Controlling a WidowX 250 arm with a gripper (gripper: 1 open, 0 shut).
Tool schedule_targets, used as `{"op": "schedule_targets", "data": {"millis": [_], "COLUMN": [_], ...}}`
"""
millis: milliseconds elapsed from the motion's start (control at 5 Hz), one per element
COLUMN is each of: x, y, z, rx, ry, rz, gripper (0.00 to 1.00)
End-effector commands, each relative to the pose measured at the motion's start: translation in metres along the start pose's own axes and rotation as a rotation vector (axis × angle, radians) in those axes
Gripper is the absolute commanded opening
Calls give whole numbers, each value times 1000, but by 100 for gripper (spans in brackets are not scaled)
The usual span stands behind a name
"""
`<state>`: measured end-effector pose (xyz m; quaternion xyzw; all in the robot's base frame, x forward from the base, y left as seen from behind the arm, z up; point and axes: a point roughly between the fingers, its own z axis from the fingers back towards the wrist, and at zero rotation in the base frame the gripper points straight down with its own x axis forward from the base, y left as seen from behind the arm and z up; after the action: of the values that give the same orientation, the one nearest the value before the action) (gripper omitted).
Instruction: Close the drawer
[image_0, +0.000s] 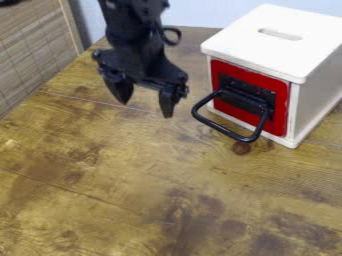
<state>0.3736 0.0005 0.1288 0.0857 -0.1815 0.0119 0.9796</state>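
Note:
The drawer (269, 92) is a red front with a black panel, set in a white box (274, 48) at the right. A large black wire loop handle (222, 117) juts from it toward the left. My black gripper (144, 98) hangs just left of that handle, a short gap away, open with nothing between its fingers. One fingertip (170, 105) is nearest the handle and does not touch it. How far the drawer sticks out of the box is hard to judge from this angle.
The box has a slot (281, 35) in its top. A wooden table (120, 190) spreads in front and to the left. A ribbed grey-brown wall (30, 45) rises at the far left edge.

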Motion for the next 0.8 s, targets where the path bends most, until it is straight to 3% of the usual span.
{"op": "schedule_targets", "data": {"millis": [0,400,600], "x": [9,3,-1], "y": [2,9,7], "z": [33,33,33], "rx": [2,2,8], "ry": [-105,-156,-163], "rz": [14,6,10], "gripper": [100,100,100]}}
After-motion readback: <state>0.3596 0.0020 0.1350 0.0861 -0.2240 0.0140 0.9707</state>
